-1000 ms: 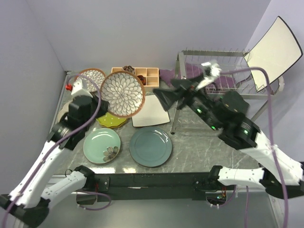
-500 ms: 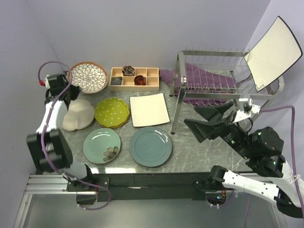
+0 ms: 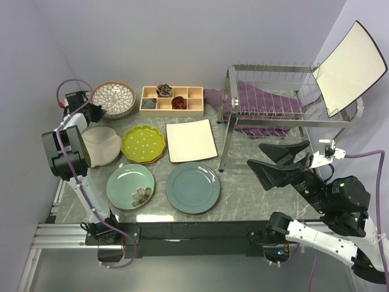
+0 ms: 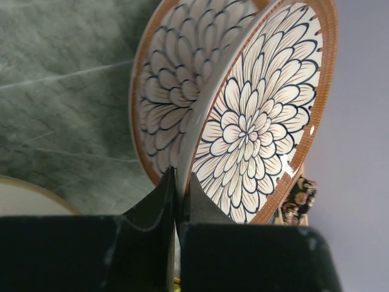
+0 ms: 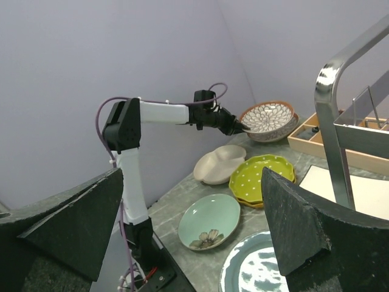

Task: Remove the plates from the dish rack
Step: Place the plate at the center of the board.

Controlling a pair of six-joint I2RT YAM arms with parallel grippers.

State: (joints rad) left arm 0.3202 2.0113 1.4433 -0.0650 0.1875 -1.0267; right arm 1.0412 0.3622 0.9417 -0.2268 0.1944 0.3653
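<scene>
Clamping petal plate (image 4: 261, 115) by rim w/ left pincer (image 4: 178, 182), tilted over twin (image 4: 164, 85), far-left desk (image 3: 243, 176) corner. Holding right pincer (image 3: 255, 155) wide open before dish rack (image 3: 267, 68); last white sq plate (image 3: 352, 67) up-right of it, on edge, nearer right arm.

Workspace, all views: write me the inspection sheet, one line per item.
Surface: grey marbled table, plates spread over its left half.
Job's things: dish rack holds one white square plate at its right end. On the table: cream divided plate, yellow-green plate, second white square plate, floral plate, teal plate, lower petal-patterned plate.
Clutter: wooden compartment tray; purple cloth under the rack.
Grippers: left gripper shut on the rim of the upper petal-patterned plate; right gripper open, empty.
Cables: left cable and right cable, purple, loop at the wrists.
Surroundings: lavender walls.
</scene>
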